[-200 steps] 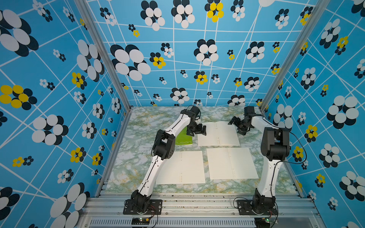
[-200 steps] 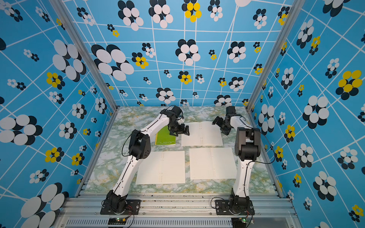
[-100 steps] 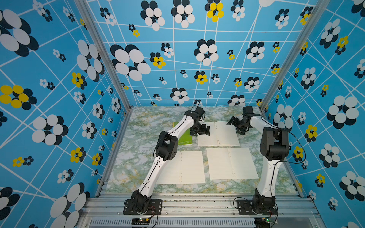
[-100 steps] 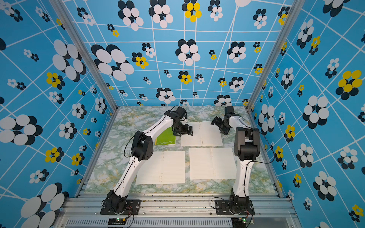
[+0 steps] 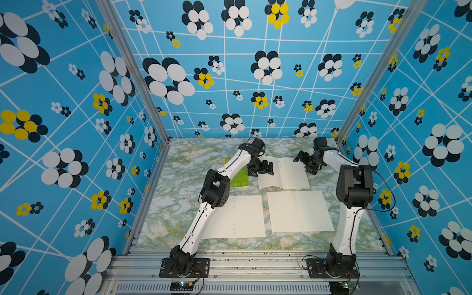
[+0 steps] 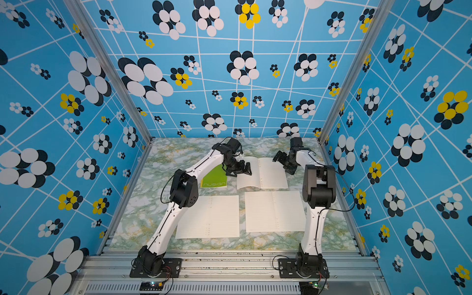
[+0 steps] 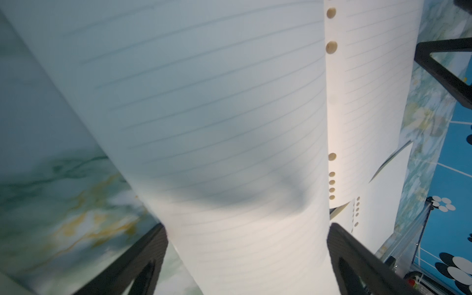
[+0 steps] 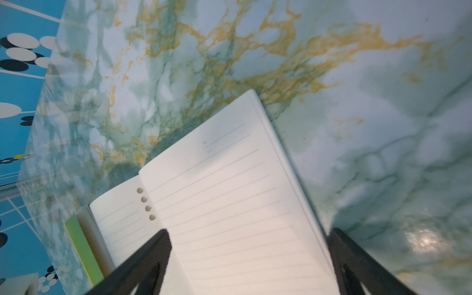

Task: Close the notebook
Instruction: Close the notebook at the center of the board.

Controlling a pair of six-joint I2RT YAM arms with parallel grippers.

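We're looking into a booth with blue walls covered in white, black and yellow flower blobs, and the floor of it is a green-and-gold marbled worktop. The notebook sits open toward the far side of the worktop, roughly between the two arms, lined pages facing up. A separate closed green notebook lies flat on the side of the left arm and is partly hidden under that arm in both top views. The left jaws hang right over the page nearest the green notebook and are spread wide. In the left wrist view that page bows up between the two fingers without being pinched, so they've got hold of nothing. Over on the right arm, the right jaws sit at the notebook's opposite outer edge, near its far corner, and they're gaping wide too. The right wrist view shows the flat page running between the fingers with nothing gripped, though we honestly can't tell if they touch the paper. Closer to the arm bases, two flat spreads of lined paper lie side by side. The left spread is partly under the left arm and the right spread is just beside the right arm, both apart from the notebook.
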